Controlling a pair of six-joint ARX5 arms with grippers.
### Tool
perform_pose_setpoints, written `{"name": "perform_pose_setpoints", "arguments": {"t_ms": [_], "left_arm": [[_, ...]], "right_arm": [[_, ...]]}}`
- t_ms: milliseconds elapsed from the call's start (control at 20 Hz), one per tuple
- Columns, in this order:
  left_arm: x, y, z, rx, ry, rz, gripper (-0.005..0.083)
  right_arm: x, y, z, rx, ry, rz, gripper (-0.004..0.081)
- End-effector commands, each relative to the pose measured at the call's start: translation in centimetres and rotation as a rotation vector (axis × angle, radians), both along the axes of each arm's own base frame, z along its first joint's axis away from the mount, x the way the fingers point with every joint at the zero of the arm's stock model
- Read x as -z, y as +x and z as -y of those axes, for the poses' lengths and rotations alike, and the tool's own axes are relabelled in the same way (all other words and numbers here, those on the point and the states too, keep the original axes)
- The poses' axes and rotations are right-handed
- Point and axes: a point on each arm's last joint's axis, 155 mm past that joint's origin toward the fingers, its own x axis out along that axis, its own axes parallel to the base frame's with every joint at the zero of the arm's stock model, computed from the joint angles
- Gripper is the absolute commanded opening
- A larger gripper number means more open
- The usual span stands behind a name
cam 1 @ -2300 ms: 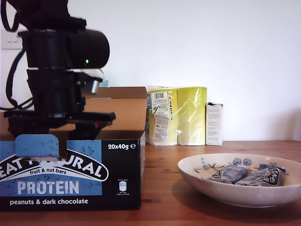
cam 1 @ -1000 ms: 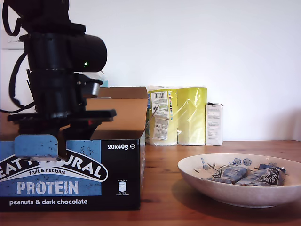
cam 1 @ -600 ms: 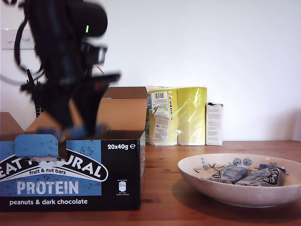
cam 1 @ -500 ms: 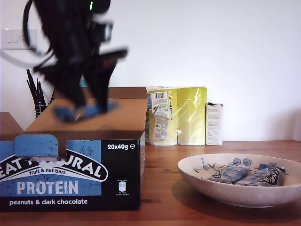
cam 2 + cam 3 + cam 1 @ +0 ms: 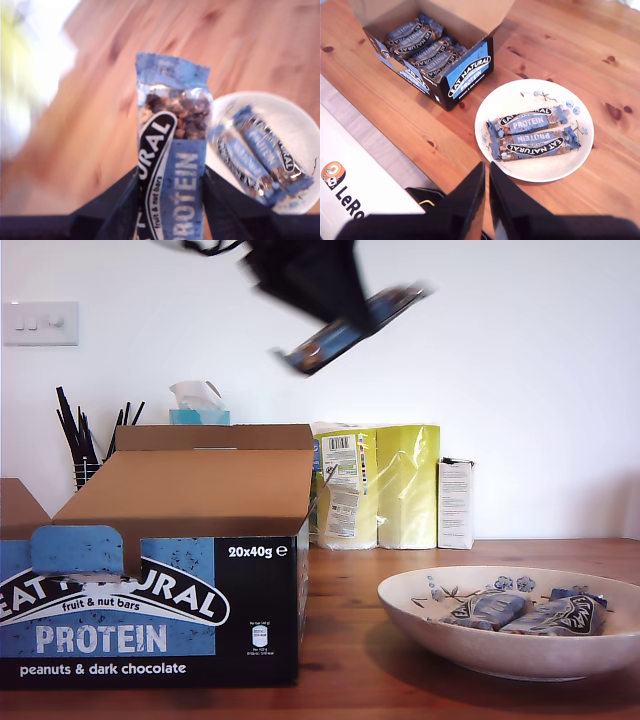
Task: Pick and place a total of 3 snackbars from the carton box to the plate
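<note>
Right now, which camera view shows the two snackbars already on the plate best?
The second wrist view: both snackbars lie side by side, labels readable. The exterior view shows them edge-on behind the plate rim; the first wrist view blurs them.

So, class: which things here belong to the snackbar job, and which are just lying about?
Job: carton box; plate holding two snackbars; third snackbar in my first gripper.
Lying about: yellow rolls; small white box; tissue box.

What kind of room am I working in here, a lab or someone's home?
Most likely a home, perhaps a kitchen or dining room. The work surface is a knotty wooden table, and against the white wall stand a pack of paper rolls, a tissue box and a light switch.
</note>
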Motion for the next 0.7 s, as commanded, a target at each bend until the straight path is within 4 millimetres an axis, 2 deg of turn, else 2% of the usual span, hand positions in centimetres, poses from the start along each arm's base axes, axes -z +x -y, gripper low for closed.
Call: {"name": "perform_pose_setpoints", "arguments": {"t_ms": [0, 100, 300, 500, 650], "left_arm": [[-0.4, -0.7, 2.3, 0.171, 0.026, 0.14, 0.0216], [0.1, -2.5, 4.5, 0.362, 0.062, 0.261, 0.0219], [3.5, -4.0, 7.4, 0.622, 0.182, 0.45, 0.022], [7.4, -4.0, 9.8, 0.809, 0.282, 0.636, 0.022], [9.5, -3.5, 11.0, 0.851, 0.303, 0.681, 0.0221]], "right_arm": [[-1.0, -0.5, 0.2, -0.005, 0.022, 0.045, -0.0013], [-1.6, -1.2, 0.6, -0.005, 0.037, 0.074, -0.0013], [-2.8, -2.5, 1.3, -0.003, 0.065, 0.124, -0.0013], [-3.3, -3.2, 1.6, -0.002, 0.08, 0.147, -0.0013], [-3.1, -3.3, 1.7, -0.002, 0.076, 0.142, -0.0013]]}}
